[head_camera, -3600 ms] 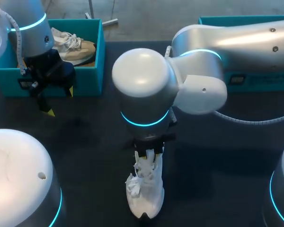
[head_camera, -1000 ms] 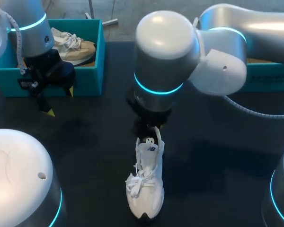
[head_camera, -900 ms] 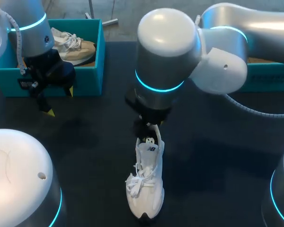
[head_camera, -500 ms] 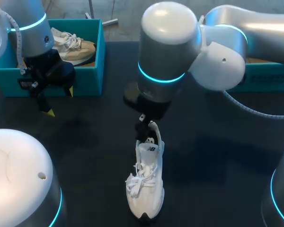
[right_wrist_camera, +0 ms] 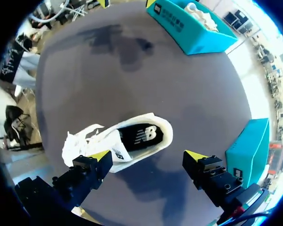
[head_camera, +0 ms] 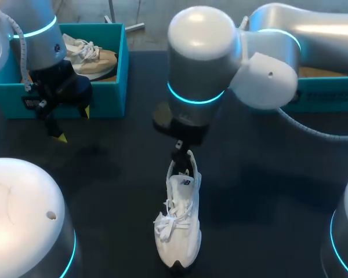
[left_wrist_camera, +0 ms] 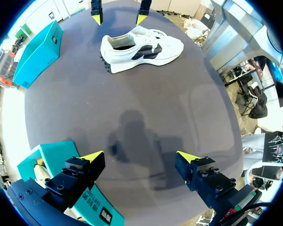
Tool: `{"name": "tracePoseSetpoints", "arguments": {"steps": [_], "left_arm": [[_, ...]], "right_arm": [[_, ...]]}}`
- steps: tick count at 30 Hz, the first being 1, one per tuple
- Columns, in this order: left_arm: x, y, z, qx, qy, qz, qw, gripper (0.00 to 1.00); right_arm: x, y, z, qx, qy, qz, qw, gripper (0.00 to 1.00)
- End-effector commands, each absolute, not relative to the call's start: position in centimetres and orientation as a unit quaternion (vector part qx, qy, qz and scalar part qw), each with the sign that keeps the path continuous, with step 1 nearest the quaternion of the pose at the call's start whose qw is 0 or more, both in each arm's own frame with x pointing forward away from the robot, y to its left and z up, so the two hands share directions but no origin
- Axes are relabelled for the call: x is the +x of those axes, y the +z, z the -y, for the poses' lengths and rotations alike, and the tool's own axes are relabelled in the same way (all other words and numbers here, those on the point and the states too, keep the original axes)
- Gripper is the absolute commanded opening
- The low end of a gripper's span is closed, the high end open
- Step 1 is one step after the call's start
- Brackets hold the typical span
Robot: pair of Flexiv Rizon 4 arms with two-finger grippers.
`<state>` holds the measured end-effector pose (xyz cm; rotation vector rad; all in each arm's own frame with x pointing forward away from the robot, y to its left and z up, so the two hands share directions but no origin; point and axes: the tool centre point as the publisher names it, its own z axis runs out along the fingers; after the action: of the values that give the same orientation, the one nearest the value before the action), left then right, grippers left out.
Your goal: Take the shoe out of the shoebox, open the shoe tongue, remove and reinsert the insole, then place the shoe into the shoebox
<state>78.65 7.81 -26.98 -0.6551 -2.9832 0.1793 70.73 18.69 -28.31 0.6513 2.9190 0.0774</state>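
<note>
Firstly, the right gripper (right_wrist_camera: 147, 155): its two fingers stand wide apart and nothing is held between them. It hangs over the heel end of the white shoe (right_wrist_camera: 96, 135), and in the right wrist view the shoe lies below and ahead of the fingers, with the heel opening between them. From the head view I cannot tell if a fingertip touches the heel collar. A dark insole (right_wrist_camera: 140, 135) shows inside the opening, and the loose laces lie over the front part.

The shoe stands on its sole near the middle of the dark table (head_camera: 110, 185). Its toe points to the robot's side and its heel to the far side. From the left wrist view, it is well apart from the left gripper (left_wrist_camera: 139, 156), and the right gripper's yellow tips appear just beyond the heel.

The left gripper also has its fingers apart and holds nothing. It hangs above the table just in front of the left shoebox (head_camera: 117, 69), a teal box at the far left. A second shoe (head_camera: 90, 57), beige and white, lies inside this box. The right shoebox (head_camera: 327, 95), also teal, stands at the far right, partly hidden behind the right arm (head_camera: 261, 52).
</note>
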Motion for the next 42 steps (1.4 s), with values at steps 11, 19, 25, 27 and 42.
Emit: {"name": "tracePoseSetpoints", "arguments": {"steps": [11,19,25,27,42], "left_arm": [[78.5,-27.0,-7.9,-0.214,0.058,0.974,0.040,1.00],[78.5,-27.0,-7.9,-0.214,0.058,0.974,0.040,1.00],[78.5,-27.0,-7.9,-0.214,0.058,0.974,0.040,1.00],[78.5,-27.0,-7.9,-0.214,0.058,0.974,0.040,1.00],[78.5,-27.0,-7.9,-0.214,0.058,0.974,0.040,1.00]], "right_arm": [[73.8,-30.5,-19.7,0.149,0.022,-0.986,0.065,0.99],[74.8,-31.6,-19.3,0.134,0.022,-0.988,0.079,0.80],[75.0,-32.7,-19.5,0.119,0.022,-0.990,0.078,0.75],[75.2,-33.0,-19.5,0.117,0.021,-0.990,0.074,0.78],[77.0,-35.9,-18.9,0.100,0.021,-0.993,0.058,0.83]]}}
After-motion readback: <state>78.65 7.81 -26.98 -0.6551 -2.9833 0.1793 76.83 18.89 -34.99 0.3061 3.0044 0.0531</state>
